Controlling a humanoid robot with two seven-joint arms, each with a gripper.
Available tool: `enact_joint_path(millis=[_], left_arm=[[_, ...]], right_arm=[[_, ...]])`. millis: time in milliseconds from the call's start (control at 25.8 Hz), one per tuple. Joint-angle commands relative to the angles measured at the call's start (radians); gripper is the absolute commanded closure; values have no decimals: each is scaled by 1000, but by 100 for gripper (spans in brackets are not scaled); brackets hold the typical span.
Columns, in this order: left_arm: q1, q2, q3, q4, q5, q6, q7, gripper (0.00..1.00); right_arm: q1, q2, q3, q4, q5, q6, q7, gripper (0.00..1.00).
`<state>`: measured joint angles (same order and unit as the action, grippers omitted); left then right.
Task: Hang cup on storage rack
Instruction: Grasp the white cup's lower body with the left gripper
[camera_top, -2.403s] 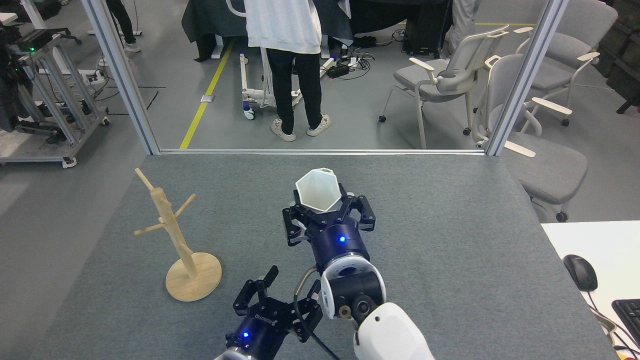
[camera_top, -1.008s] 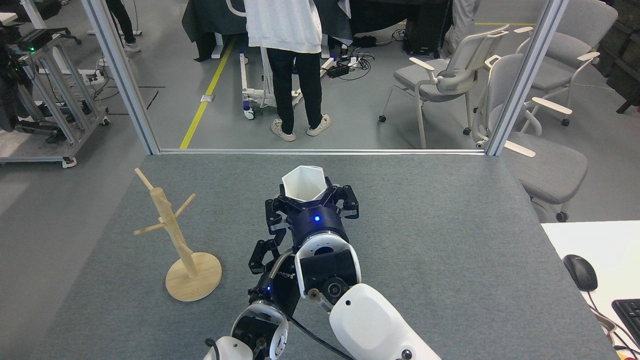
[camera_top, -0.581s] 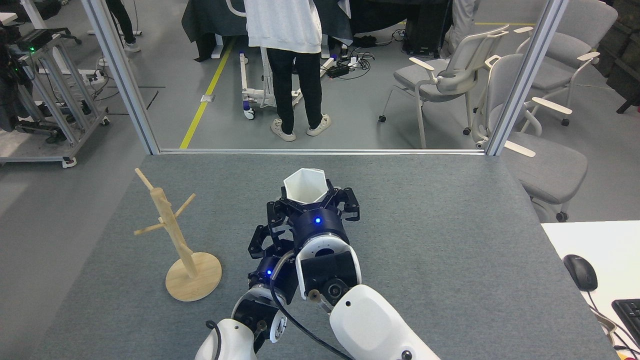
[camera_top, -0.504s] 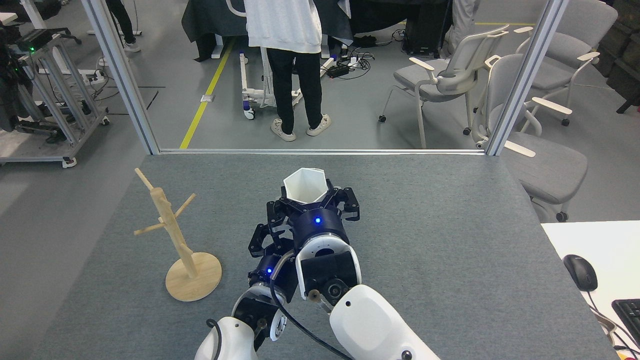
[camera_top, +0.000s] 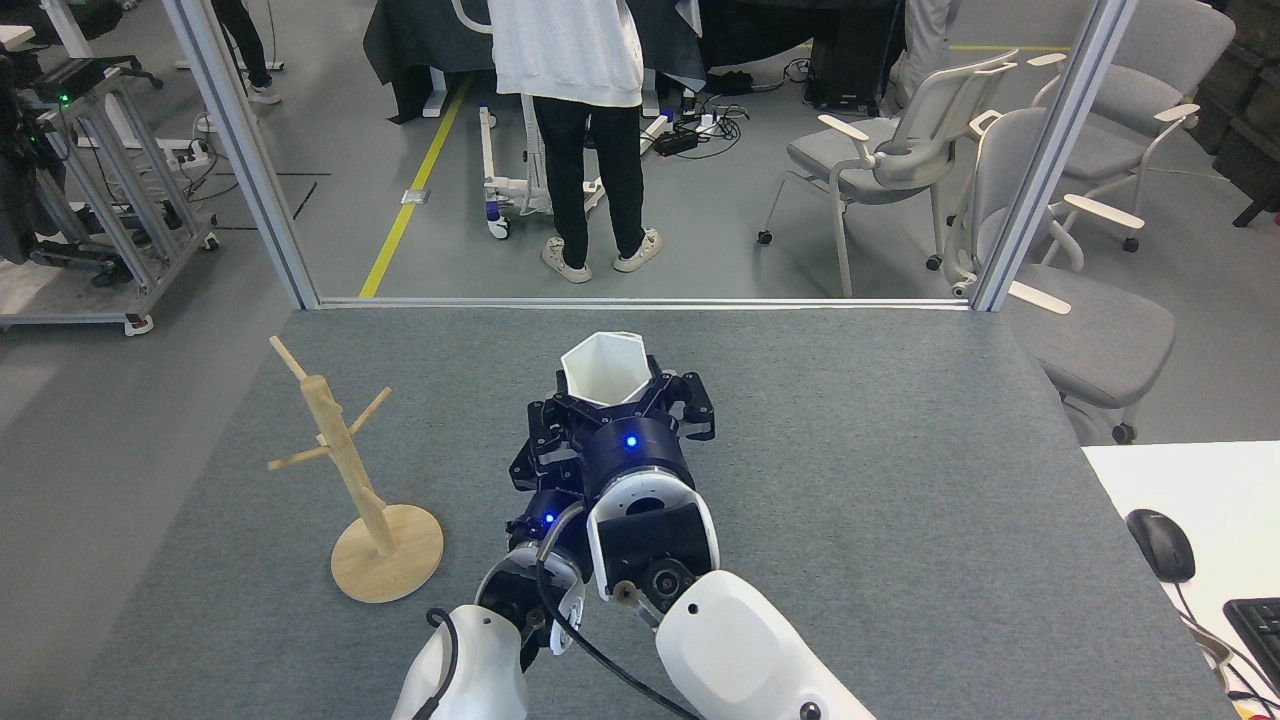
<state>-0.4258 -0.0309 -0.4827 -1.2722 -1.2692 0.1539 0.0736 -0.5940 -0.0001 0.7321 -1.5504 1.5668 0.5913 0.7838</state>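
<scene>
White faceted cup (camera_top: 603, 370) with a hexagonal rim, held mouth-up above the middle of the grey felt-covered table (camera_top: 900, 480), clamped high on its tapering body between the black fingers of the right gripper (camera_top: 620, 412), pinching it from both sides. Gripped near the rim, probably to leave the base and lower wall free; no handle visible from this angle, so its facing cannot be told. Tucked just below and to the left of that wrist, the left gripper (camera_top: 532, 470), mostly hidden behind the right one, so open or closed cannot be told; placed close to the cup, perhaps for a handover or a steadying hold. Well apart to the left, standing upright on its round flat base, the light wooden mug tree (camera_top: 345, 470) with slanted pegs, all bare. Cup not yet hung; a carry leftward and a turn to bring the handle to a peg seemingly needed next.
</scene>
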Motion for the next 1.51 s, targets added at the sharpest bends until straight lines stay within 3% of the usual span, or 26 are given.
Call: enact_joint_path(millis=[0, 194, 271, 349, 388, 465, 504, 543, 620, 1085, 1473], left_arm=[[-8, 0, -2, 4, 4, 4, 0, 59], [-8, 5, -2, -2, 2, -13, -1, 83], [-7, 11, -2, -2, 2, -53, -1, 97], [-7, 12, 0, 2, 4, -106, -1, 100], [-7, 11, 1, 1, 4, -117, -1, 100], [-7, 11, 1, -1, 5, -126, -1, 100], [-7, 11, 3, -1, 5, -126, -1, 100], [-8, 12, 3, -4, 5, -126, 0, 100], [-8, 16, 3, -15, 4, -126, 2, 100], [-2, 20, 3, -33, 5, -126, 63, 100], [76, 20, 0, -6, 5, -129, 69, 100]], right_arm=[[-1, 0, 0, 1, 1, 4, 6, 78], [2, -1, 0, 16, 1, 4, 5, 76], [2, -3, 0, 18, 1, 4, 5, 75], [2, -3, 0, 18, 1, 4, 0, 70], [2, -3, 0, 18, 1, 4, -3, 62], [0, -1, 0, 18, 1, 4, -3, 30], [0, -1, 0, 16, 2, 4, -3, 19], [0, -1, 1, 16, 10, 4, -3, 10], [2, 0, 0, 16, 33, 4, -3, 3], [3, 0, 4, 0, 38, 4, -3, 2], [36, 9, 46, -155, 38, -15, -38, 1]])
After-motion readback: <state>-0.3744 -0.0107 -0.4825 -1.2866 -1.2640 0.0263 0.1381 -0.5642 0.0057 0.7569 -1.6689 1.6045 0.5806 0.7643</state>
